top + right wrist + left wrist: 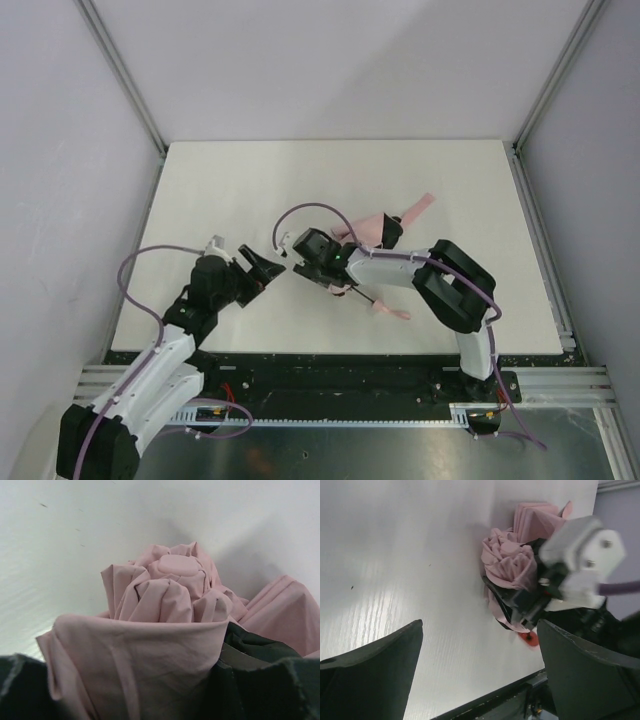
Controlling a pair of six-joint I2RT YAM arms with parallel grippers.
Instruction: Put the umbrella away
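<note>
The umbrella (374, 228) lies at the middle of the table (200, 180), its bunched canopy pinched in the half-closed jaws of the right gripper (150, 680). The left gripper (264, 262) hovers left of table centre, jaws fully spread and empty. Its 2 fingers should straddle the loose folds, seemingly the canopy's tip end, before squeezing.

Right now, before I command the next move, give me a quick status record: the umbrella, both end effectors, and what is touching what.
umbrella: pale pink, collapsed, fabric loosely bunched, not wrapped tight
location: over the white table, just right of centre; resting or lifted cannot be told
right end effector: closed on the umbrella's bunched fabric
left end effector: wide open, empty, facing the umbrella, apart from it
contact: only the right end effector touches the umbrella
</note>
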